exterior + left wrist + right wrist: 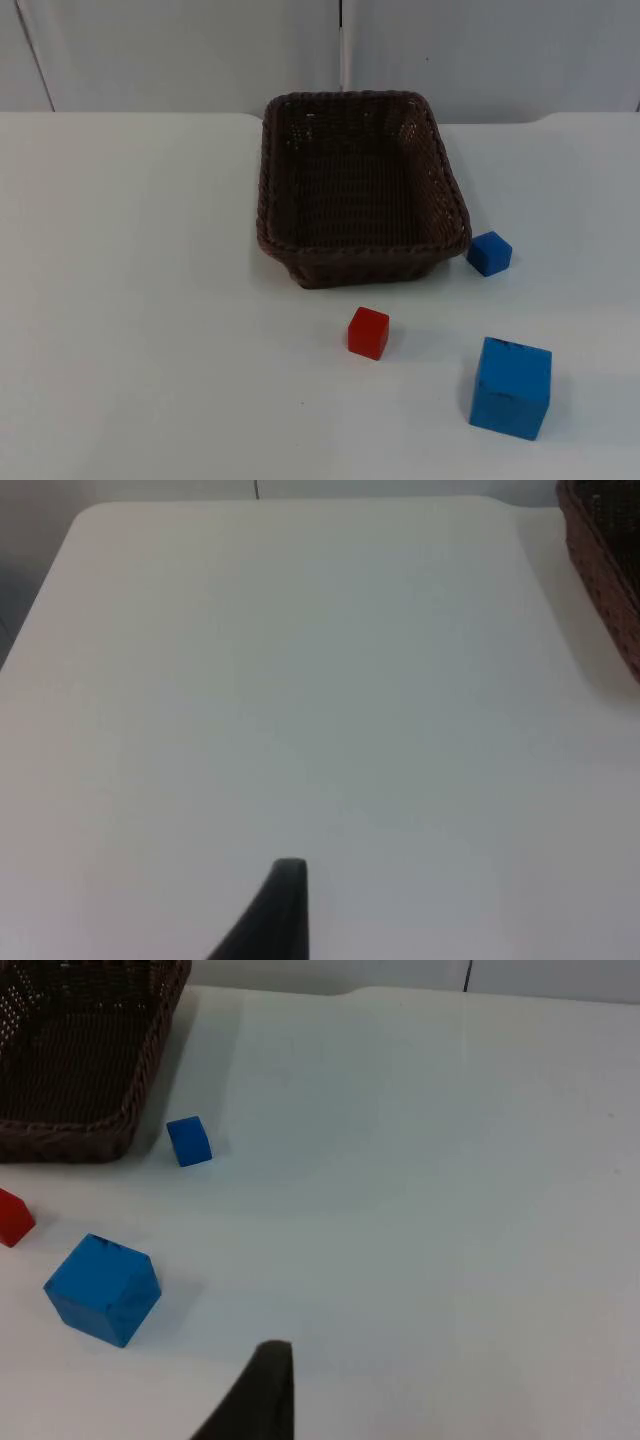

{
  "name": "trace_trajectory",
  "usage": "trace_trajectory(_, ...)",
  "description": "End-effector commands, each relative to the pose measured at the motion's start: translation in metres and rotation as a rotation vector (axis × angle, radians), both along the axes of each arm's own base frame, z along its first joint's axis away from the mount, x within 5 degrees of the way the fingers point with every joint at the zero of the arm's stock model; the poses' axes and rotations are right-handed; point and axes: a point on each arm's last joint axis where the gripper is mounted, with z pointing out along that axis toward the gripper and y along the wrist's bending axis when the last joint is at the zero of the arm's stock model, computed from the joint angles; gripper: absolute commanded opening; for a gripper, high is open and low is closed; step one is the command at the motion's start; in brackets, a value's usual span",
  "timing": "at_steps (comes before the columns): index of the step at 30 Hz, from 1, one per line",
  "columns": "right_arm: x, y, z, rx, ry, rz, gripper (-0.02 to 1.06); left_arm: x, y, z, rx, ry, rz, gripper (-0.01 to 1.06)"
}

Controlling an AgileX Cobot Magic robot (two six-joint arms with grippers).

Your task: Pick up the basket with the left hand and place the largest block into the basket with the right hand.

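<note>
Basket [362, 190] upright, long axis toward wall; large blue block [511, 387] near-right.

White desk [150, 300], brown wicker basket [360, 190] sitting near its far edge, small blue block [489, 253] just beside basket's near right corner, red block [368, 332] in front of basket, large blue block [511, 387] nearest, right of red

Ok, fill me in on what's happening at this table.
Nothing is being handled yet. The brown wicker basket sits empty on the white table, and the large blue block, small blue block and red block lie in front of it. Both arms wait, off the basket and blocks.
</note>
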Motion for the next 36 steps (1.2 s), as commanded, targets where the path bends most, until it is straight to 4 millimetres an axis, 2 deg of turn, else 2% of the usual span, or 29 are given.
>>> trace_trajectory(1,0.0,0.0,0.0,0.004,-0.01,-0.006,1.05,0.001,0.0,-0.001,-0.002,-0.009,-0.004,1.0)
trace_trajectory(15,0.0,0.0,0.0,0.004,-0.01,-0.006,1.05,0.001,0.0,0.0,-0.004,-0.011,-0.005,0.99)
trace_trajectory(19,0.0,0.0,0.0,0.004,-0.01,-0.006,1.05,-0.001,-0.001,0.006,-0.006,-0.033,-0.007,0.99)
trace_trajectory(24,0.0,0.0,0.0,0.004,-0.01,-0.006,1.05,0.009,-0.001,0.026,-0.008,-0.021,-0.007,0.99)
trace_trajectory(30,0.0,0.0,0.0,0.004,-0.01,-0.006,1.05,0.022,-0.002,0.038,-0.035,-0.01,-0.02,0.99)
trace_trajectory(36,0.0,0.0,0.0,0.004,-0.01,-0.006,1.05,0.042,-0.011,0.047,-0.081,-0.028,-0.103,0.98)
